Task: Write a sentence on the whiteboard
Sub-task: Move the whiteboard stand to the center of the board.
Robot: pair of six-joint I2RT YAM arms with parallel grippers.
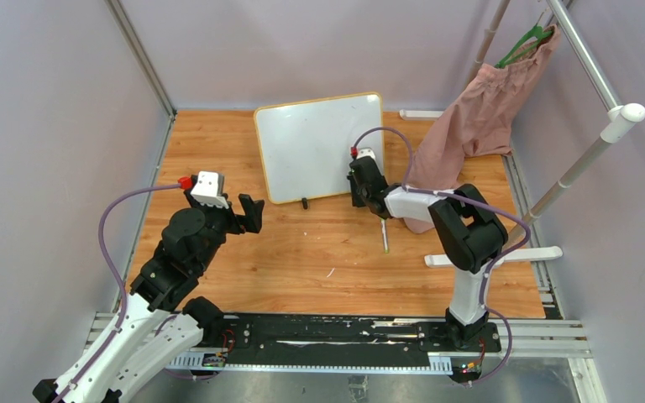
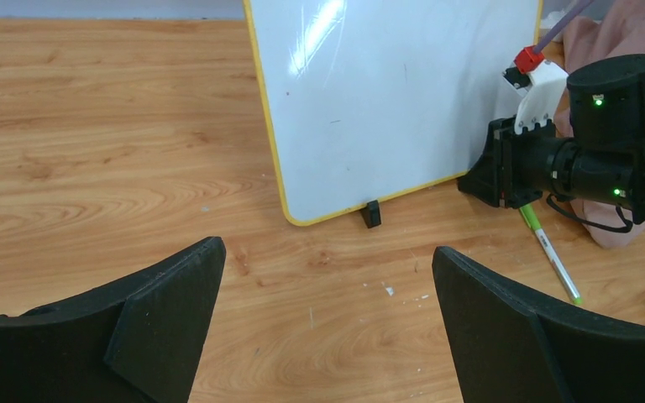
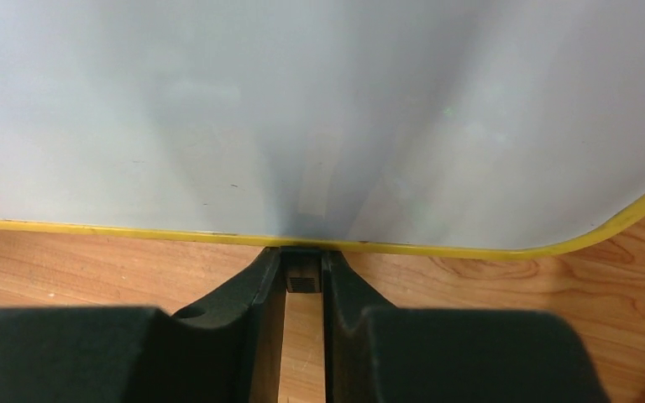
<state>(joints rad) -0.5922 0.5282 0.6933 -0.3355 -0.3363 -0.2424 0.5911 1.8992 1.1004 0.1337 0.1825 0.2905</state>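
Right gripper [image 3: 304, 267], jaws pinched on the black clip foot [image 3: 302, 284] beneath the blank whiteboard [image 3: 319, 117] standing at the rear of the table [image 2: 92, 126], apparently to shift it; left gripper [image 2: 327, 249] gapes wide, empty; green marker [image 2: 550, 260] lies unused beside it.

The left arm [image 1: 186, 243] and right arm [image 1: 464, 225] are made black and white, with red-tipped purple cables [image 2: 563, 23]; black wedge fingers [image 2: 168, 306] are fitted to the left gripper [image 2: 327, 248].

You have open tabletop [image 1: 302, 252] before the whiteboard [image 1: 319, 147]. A marker [image 1: 384, 238] and pink cloth [image 1: 470, 126] block your right.
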